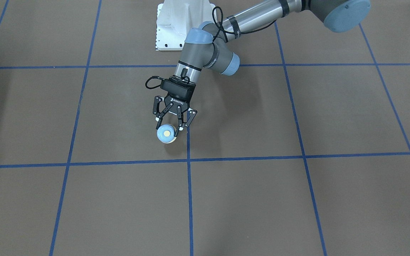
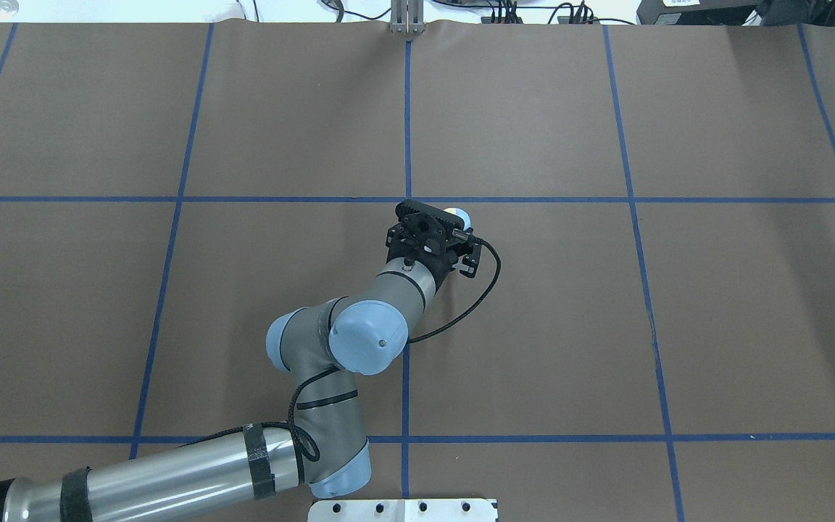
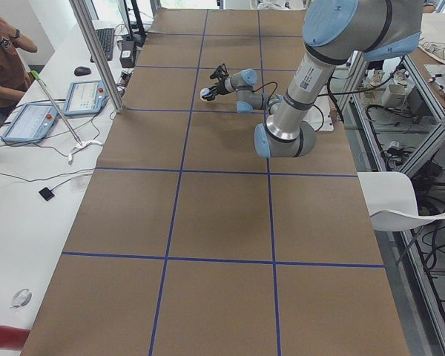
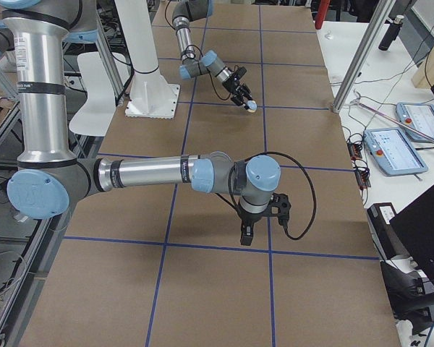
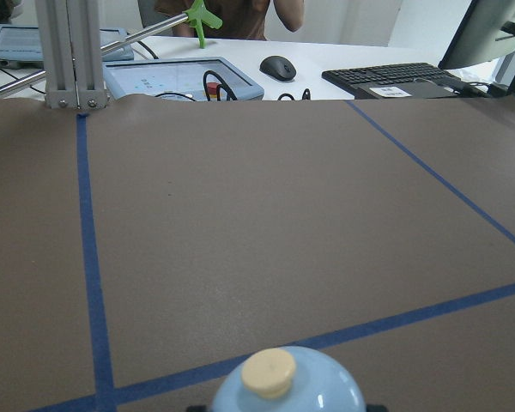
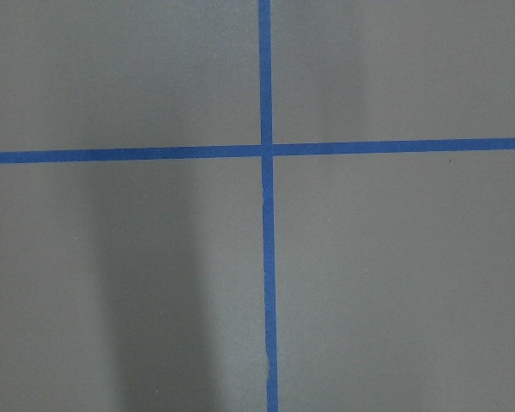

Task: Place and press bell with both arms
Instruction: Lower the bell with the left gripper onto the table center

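the black two-finger left hand (image 1: 167, 130) grips the small light-blue domed bell (image 1: 165, 135), whose smooth dome could slip, or land tilted on the brown surface (image 1: 297, 199) if released early.

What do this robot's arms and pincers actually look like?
Both the left arm and right arm are silver-grey tubes with darker grey joints and light-blue round caps. Black cables loop near each wrist, and black bands ring the tubes. The left pincer is black, with two linked fingers and white ROBOTIQ lettering. The right pincer is black too.
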